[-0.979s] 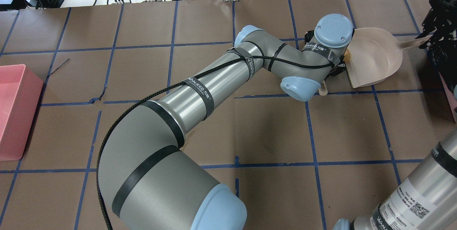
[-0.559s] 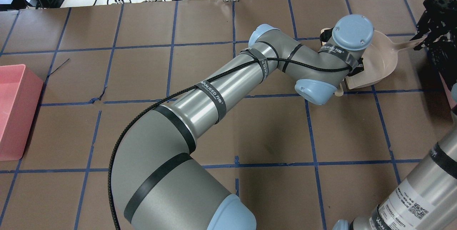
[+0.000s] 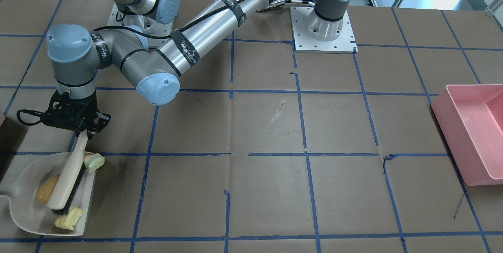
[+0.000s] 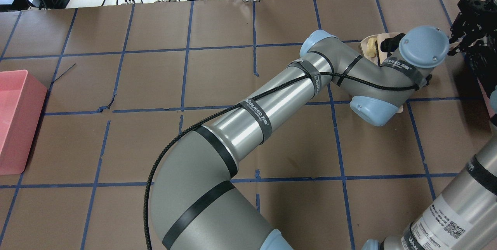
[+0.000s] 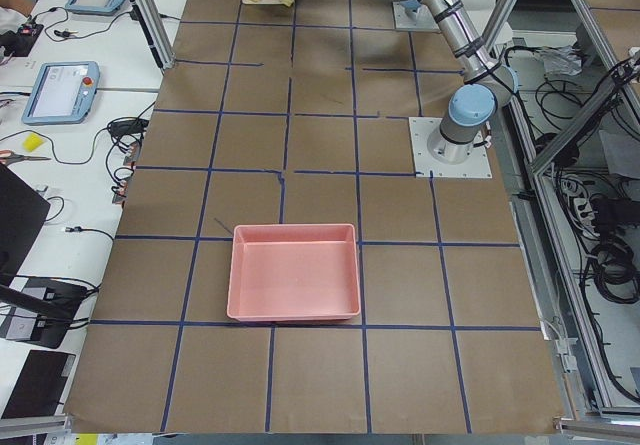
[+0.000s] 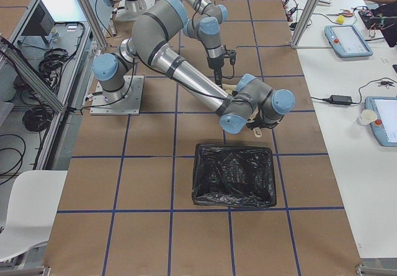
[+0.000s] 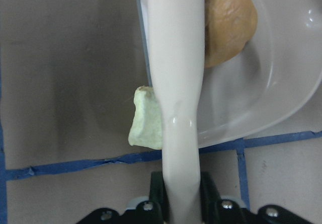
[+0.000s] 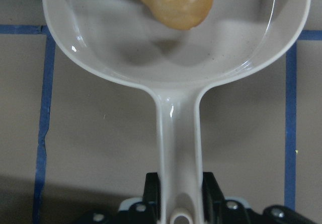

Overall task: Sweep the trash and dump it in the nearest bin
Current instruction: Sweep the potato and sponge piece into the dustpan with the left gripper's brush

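Two pieces, tan ball (image 3: 46,192) and yellow chunk (image 3: 70,217), lay inside the dustpan (image 3: 23,213); the pale chunk (image 3: 94,162) sat at its lip. Left claw (image 3: 80,131) gripped the brush (image 3: 68,178), right claw (image 8: 178,191) the dustpan's handle. Sweeping looked unfinished: the next stroke needed to push that chunk in.

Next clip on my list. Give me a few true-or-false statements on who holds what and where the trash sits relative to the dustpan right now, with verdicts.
1. The left gripper is shut on the brush handle. True.
2. The dustpan lies loose, with no gripper on it. False: the right gripper is shut on its handle.
3. The orange lump lies inside the dustpan. True.
4. The pale green-yellow chunk is deep in the pan's bowl. False: it sits at the pan's open edge beside the brush handle, at least partly on the table.
5. The pink bin stands right next to the dustpan. False: it is at the opposite end of the table.
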Motion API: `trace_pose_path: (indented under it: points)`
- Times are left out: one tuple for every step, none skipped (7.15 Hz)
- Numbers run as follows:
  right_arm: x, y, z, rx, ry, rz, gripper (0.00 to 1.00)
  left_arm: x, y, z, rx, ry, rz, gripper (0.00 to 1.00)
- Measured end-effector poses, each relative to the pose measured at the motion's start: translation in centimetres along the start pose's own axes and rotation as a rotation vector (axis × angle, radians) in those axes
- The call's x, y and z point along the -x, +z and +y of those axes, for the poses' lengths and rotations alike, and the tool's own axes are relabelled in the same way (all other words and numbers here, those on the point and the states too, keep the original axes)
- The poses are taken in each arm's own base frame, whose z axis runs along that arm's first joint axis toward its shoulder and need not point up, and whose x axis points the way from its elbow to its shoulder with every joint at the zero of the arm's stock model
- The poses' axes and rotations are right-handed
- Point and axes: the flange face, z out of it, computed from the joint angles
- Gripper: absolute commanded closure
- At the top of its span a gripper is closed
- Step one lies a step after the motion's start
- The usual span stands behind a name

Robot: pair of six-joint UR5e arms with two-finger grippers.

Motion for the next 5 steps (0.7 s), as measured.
trace_pose_path:
  points:
    - [0.0,0.0,0.0,0.001,0.000,-0.001,1.00,-1.6,-1.4,0.6,-0.013,0.012,0.018,0.99]
    - [0.0,0.1,0.0,0.001,0.000,-0.001,1.00,-2.8,-3.0,0.9,-0.019,0.021,0.023,0.99]
    - [0.0,0.1,0.0,0.001,0.000,-0.001,1.00,-3.3,-4.9,1.1,-0.014,0.032,0.013,0.99]
    - [0.0,0.1,0.1,0.000,0.000,-0.001,1.00,-2.4,-6.2,0.6,0.002,0.045,-0.014,0.99]
    - [0.0,0.1,0.1,-0.001,0.000,-0.001,1.00,0.4,-6.3,-1.1,0.030,0.037,-0.057,0.99]
